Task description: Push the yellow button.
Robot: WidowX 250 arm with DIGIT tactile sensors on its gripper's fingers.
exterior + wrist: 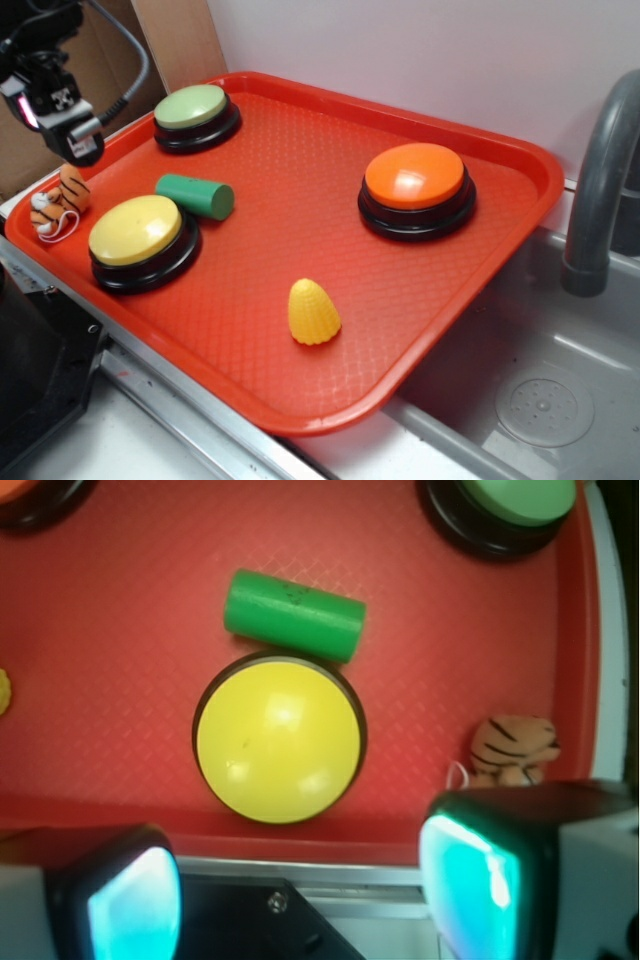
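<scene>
A robot gripper (300,900) hangs above the near-left edge of a red tray (300,200), jaws spread wide and empty.

The yellow button (136,231) sits at the tray's front-left, nothing on top of it; a green cylinder (195,195) lies on its side just behind it, and a small striped tiger toy (62,196) rests near the left rim. A pale green button (191,107) stands at the far-left corner, an orange button (414,176) to the right, a yellow corn toy (313,312) toward the front. A grey faucet (598,190) rises over the sink beside the tray. In the exterior view the arm (50,90) is cut off at the frame's upper left; in the wrist view the fingertips (470,880) are blurred.
</scene>
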